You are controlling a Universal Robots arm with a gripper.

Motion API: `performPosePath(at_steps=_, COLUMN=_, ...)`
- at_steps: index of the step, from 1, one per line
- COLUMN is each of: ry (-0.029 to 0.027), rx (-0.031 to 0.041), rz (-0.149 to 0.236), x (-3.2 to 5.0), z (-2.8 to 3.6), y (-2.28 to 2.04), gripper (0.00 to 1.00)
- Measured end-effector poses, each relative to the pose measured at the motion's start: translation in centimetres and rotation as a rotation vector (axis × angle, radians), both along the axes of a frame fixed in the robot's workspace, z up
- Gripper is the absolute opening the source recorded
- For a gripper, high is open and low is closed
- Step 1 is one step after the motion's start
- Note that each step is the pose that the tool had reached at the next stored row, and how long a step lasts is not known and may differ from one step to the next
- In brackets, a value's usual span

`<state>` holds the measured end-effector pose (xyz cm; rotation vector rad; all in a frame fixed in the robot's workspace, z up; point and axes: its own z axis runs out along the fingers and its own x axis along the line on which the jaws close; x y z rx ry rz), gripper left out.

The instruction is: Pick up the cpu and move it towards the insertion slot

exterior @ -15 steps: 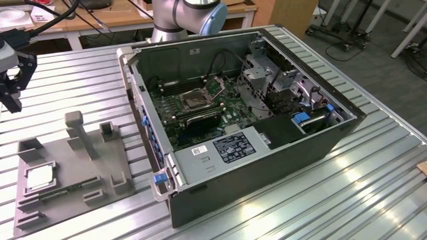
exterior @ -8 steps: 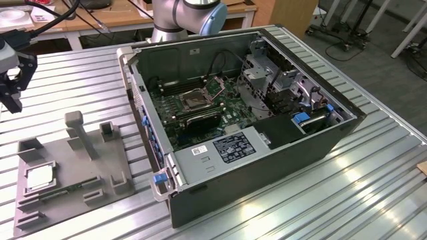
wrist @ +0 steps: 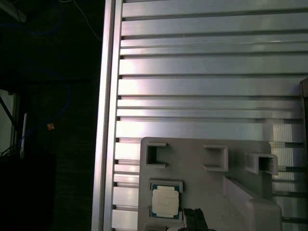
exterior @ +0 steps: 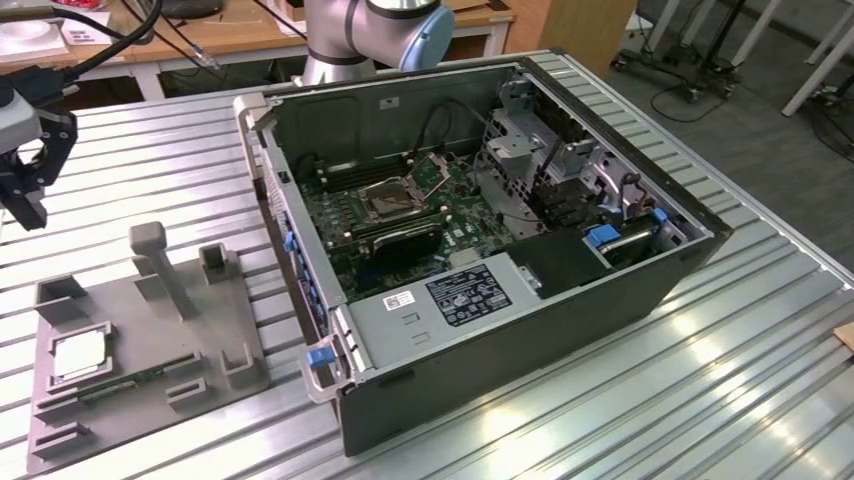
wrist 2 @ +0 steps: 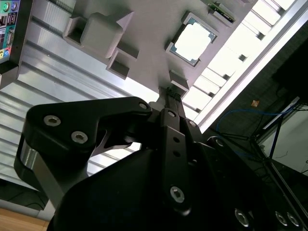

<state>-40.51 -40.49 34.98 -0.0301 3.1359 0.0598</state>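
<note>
One black gripper (wrist 2: pixel 170 91), jaws clenched empty, hovers over grey plastic tray (wrist 2: pixel 144 53), near silvery square cpu (wrist 2: pixel 193 39) lying in pocket.

in the exterior view the gripper (exterior: pixel 24 205) hangs at the picture's left edge, which cuts off part of its body, and the arm (exterior: pixel 367 35) runs out past the top edge. the insertion slot (exterior: pixel 394 197) is too small there to make out its contacts. in the second wrist view the gripper's black housing hides much of the table (wrist 2: pixel 48 82), and the memory stick (wrist 2: pixel 219 10) is clipped by the picture's edge. in the first wrist view the edge cuts the grey tray (wrist: pixel 207 192) off just past the cpu (wrist: pixel 166 199).
</note>
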Motion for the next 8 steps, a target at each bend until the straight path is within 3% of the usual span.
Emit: performPosePath(at_steps=8, ry=0.0, rx=0.0, rz=0.0, x=0.0, z=-0.14, y=0.0, gripper=0.1)
